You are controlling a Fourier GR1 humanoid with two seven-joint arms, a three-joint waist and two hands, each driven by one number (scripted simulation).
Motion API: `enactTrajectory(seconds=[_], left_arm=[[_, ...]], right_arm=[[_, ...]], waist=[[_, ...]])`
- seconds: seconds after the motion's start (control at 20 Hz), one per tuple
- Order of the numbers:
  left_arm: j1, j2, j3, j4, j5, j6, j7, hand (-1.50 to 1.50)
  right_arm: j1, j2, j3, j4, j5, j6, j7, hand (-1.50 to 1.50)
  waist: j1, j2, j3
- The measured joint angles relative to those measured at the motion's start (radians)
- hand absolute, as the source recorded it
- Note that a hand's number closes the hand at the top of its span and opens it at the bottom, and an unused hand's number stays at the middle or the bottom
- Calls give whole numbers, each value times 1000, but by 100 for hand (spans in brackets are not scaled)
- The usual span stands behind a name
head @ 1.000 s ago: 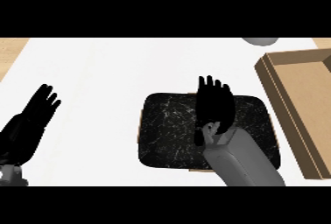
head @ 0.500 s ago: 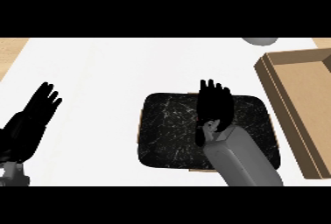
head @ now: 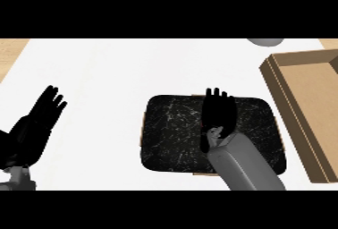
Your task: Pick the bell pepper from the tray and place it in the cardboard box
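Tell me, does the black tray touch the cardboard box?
Apart. In the head view, a strip of white counter shows between the tray right edge and the cardboard box left wall.

- One head view, looking steeply down on the white table (head: 132, 67) from fairly close.
- Forearms enter at the lower edge.
- Tray (head: 171, 129) sits centre frame.
- Box (head: 310, 103) is cut off at the right edge.
- No second view to compare.
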Motion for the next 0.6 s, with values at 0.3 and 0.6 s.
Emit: enactTrajectory(seconds=[0.3, 0.6], left_arm=[[8, -11, 20, 30, -11, -37, -30, 0], [14, -32, 34, -9, -34, -37, 3, 0]], right_arm=[[0, 3, -3, 43, 46, -25, -45, 150], [-13, 7, -25, 74, 100, -41, -108, 150]], waist=[[1, 0, 0], [1, -1, 0]])
